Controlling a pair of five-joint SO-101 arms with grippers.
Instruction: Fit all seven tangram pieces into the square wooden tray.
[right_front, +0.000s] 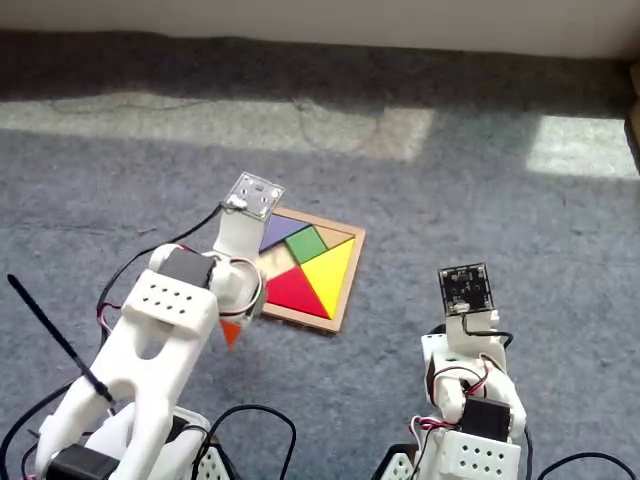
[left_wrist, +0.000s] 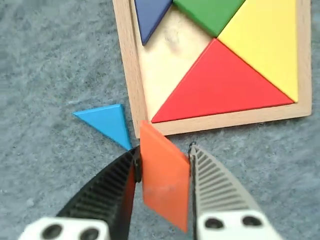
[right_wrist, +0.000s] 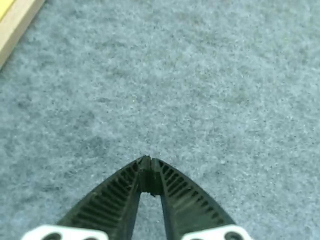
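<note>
The square wooden tray (right_front: 343, 300) (left_wrist: 128, 75) lies on the grey carpet and holds a red triangle (left_wrist: 225, 85), a yellow triangle (left_wrist: 270, 40), a green piece (left_wrist: 210, 12) and a dark blue piece (left_wrist: 150, 12); part of its floor is bare. My left gripper (left_wrist: 164, 152) is shut on an orange parallelogram (left_wrist: 164, 180) (right_front: 231, 331), held just outside the tray's near rim. A light blue triangle (left_wrist: 107, 122) lies flat on the carpet beside that corner. My right gripper (right_wrist: 150, 165) is shut with nothing in it, low over bare carpet to the right of the tray.
Grey carpet surrounds the tray on all sides. A tray edge (right_wrist: 12, 22) shows in the right wrist view. Black cables (right_front: 40, 320) trail near the left arm's base.
</note>
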